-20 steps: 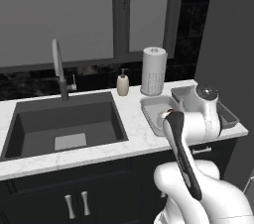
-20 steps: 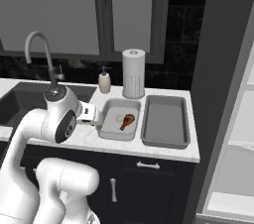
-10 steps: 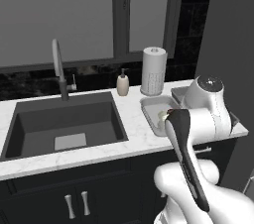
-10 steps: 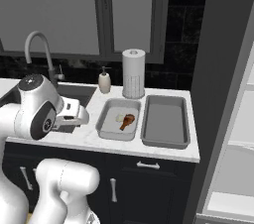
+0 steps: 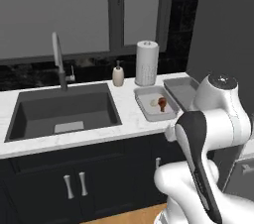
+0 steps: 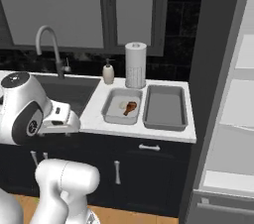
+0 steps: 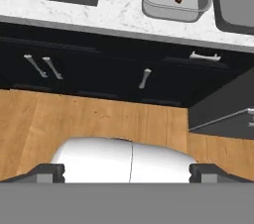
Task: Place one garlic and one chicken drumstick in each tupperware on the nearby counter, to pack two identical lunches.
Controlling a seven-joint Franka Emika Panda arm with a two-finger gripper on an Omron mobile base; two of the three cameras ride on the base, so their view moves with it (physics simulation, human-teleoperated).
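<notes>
On the counter point(image 6: 94, 111), left tupperware point(image 6: 111, 112) holds garlic point(image 6: 122, 104) and drumstick point(image 6: 130, 107) — right tupperware point(image 6: 165, 110) bare — tool point(image 7: 126, 173) spread.

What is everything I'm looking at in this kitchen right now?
Tupperware: two, grey, side by side on the counter right of the sink; the second holds nothing.
Chicken drumstick: one, brown, in the left tray.
Garlic: one, pale, beside the drumstick.
Paper-towel roll: one, white, behind the trays.
Soap dispenser: one, cream, left of the roll.
Sink: one, dark.
Faucet: one, silver.
Counter: white marbled.
Fingers: two, dark, open, holding nothing.
</notes>
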